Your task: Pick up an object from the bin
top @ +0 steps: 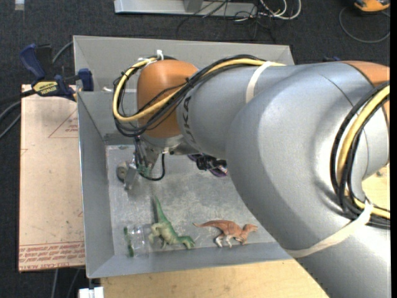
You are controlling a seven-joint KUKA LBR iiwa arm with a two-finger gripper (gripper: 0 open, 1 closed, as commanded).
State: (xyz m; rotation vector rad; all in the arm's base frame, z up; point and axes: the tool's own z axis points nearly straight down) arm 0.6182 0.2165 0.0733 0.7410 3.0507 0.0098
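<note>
The end effector (131, 174) is seen low over the floor of the bin (93, 185), close to its left wall and about midway along it. Whether it is released or clenched cannot be told, and nothing can be made out in its grasp.

The nearest thing is a green toy dinosaur (165, 230) with a long neck, lying near the bin's front edge and towards the front left corner. A small clear piece with green on it (133, 238) is found just beside it in that corner. An orange-brown toy dinosaur (227, 230) lies further right along the same edge. A dark purple thing (212, 165) is partly covered by the arm (248, 123).

The green dinosaur is judged to be light, stiff moulded plastic, smooth enough to slip. The neck and tail are thin and may be expected to twist away, so the body is best taken across its flanks.
</note>
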